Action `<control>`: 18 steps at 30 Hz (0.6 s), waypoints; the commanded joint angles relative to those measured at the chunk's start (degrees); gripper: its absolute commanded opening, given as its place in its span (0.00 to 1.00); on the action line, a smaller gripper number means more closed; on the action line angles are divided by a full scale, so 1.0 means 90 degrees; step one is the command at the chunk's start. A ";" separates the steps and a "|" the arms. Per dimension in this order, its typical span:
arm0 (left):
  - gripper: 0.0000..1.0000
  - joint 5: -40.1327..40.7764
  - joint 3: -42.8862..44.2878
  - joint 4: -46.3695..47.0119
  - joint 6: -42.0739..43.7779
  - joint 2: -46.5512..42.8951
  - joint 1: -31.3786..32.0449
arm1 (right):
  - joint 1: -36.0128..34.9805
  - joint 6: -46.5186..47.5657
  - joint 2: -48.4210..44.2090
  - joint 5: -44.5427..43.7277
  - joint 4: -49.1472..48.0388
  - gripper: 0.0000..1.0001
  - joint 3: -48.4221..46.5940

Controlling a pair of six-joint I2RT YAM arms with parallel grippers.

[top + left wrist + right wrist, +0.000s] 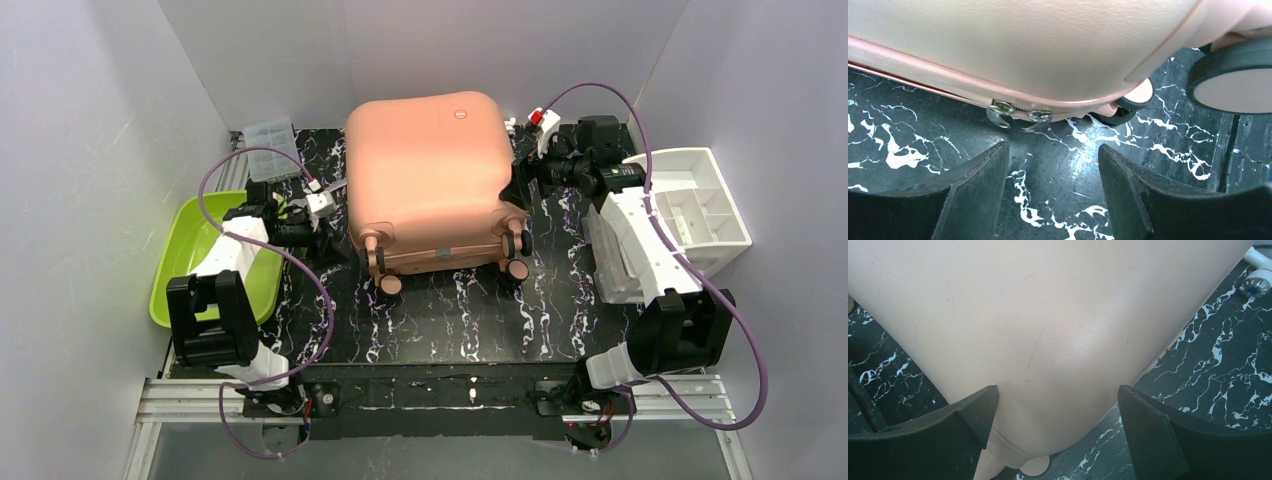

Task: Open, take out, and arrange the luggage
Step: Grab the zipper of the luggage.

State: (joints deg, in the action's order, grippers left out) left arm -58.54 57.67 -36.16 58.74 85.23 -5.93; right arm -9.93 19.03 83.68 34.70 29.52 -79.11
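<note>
The salmon-pink luggage (430, 180) lies flat and closed on the black marble mat, its wheels toward me. My left gripper (337, 228) is low at its left side, open, with only mat between its fingers (983, 185). In the left wrist view the shell (1023, 45) fills the top, and two silver zip pulls (1013, 111) hang at its seam just ahead of the gripper (1053, 155), apart from the fingertips. A wheel (1233, 75) shows at the right. My right gripper (515, 187) is open at the right near corner. That rounded corner (1048, 315) sits between the wide-spread fingers (968, 415).
A lime-green tray (195, 255) sits left of the mat, behind my left arm. A white drawer organizer (700, 205) stands at the right edge. A clear plastic box (270, 135) is at the back left. A small white item (540, 118) lies behind the suitcase.
</note>
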 commanded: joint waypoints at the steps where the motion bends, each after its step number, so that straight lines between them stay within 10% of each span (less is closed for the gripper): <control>1: 0.64 -0.0663 0.0234 0.0190 -0.0042 0.0336 0.0009 | -0.0068 0.0237 -0.0035 -0.0340 0.0003 0.98 0.0365; 18: 0.52 -0.0754 0.0416 0.0540 -0.0127 0.0802 0.0449 | -0.0068 0.0172 0.0254 -0.0153 0.0057 0.98 0.0222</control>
State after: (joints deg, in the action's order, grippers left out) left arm -63.40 59.77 -31.35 57.91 91.57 -3.38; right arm -9.93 19.00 83.09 35.07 27.83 -77.89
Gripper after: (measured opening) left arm 0.568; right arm 0.983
